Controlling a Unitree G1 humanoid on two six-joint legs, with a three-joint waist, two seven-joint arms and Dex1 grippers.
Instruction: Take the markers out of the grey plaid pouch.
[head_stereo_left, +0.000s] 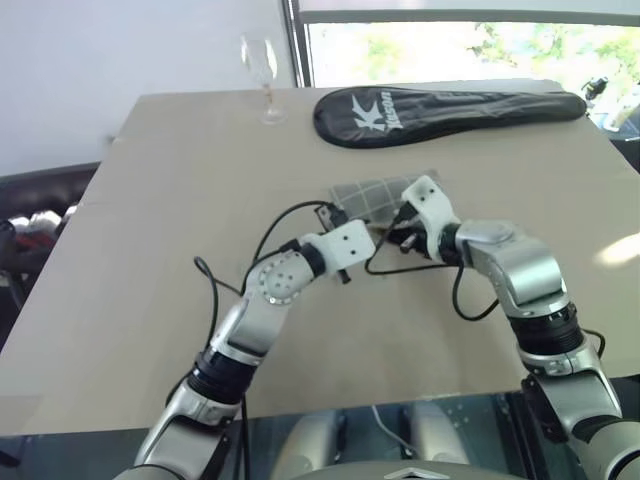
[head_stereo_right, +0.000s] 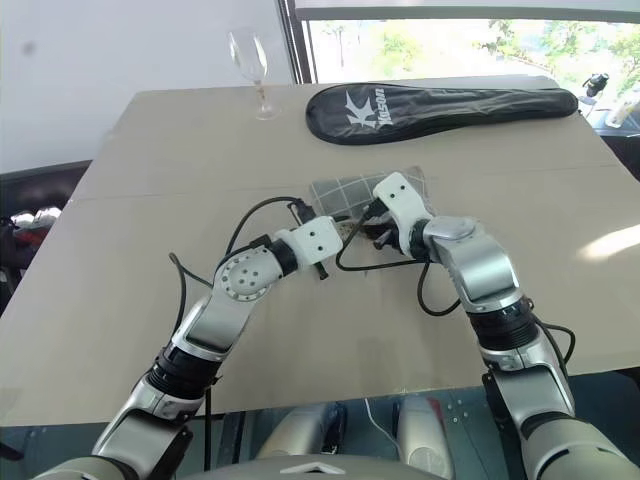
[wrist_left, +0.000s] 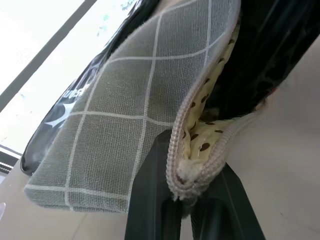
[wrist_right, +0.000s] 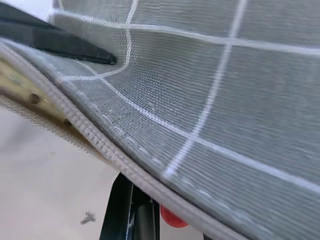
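Note:
The grey plaid pouch (head_stereo_left: 372, 196) lies mid-table, its near edge lifted. My left gripper (head_stereo_left: 377, 232) is shut on the pouch's zipped rim; the left wrist view shows its fingers (wrist_left: 150, 200) pinching the edge (wrist_left: 192, 170), with spotted yellow lining showing. My right gripper (head_stereo_left: 398, 218) reaches in under the raised fabric (wrist_right: 225, 100) from the right. A finger (wrist_right: 125, 210) presses against a small red piece of a marker (wrist_right: 170, 217), and the gripper looks open around it. The rest of the markers is hidden inside the pouch.
A long black racket cover (head_stereo_left: 450, 112) lies across the far side of the beige table (head_stereo_left: 150, 250). A wine glass (head_stereo_left: 262, 70) stands at the far left. A dark seat (head_stereo_left: 40, 215) sits beyond the left table edge. Black cables loop near both wrists.

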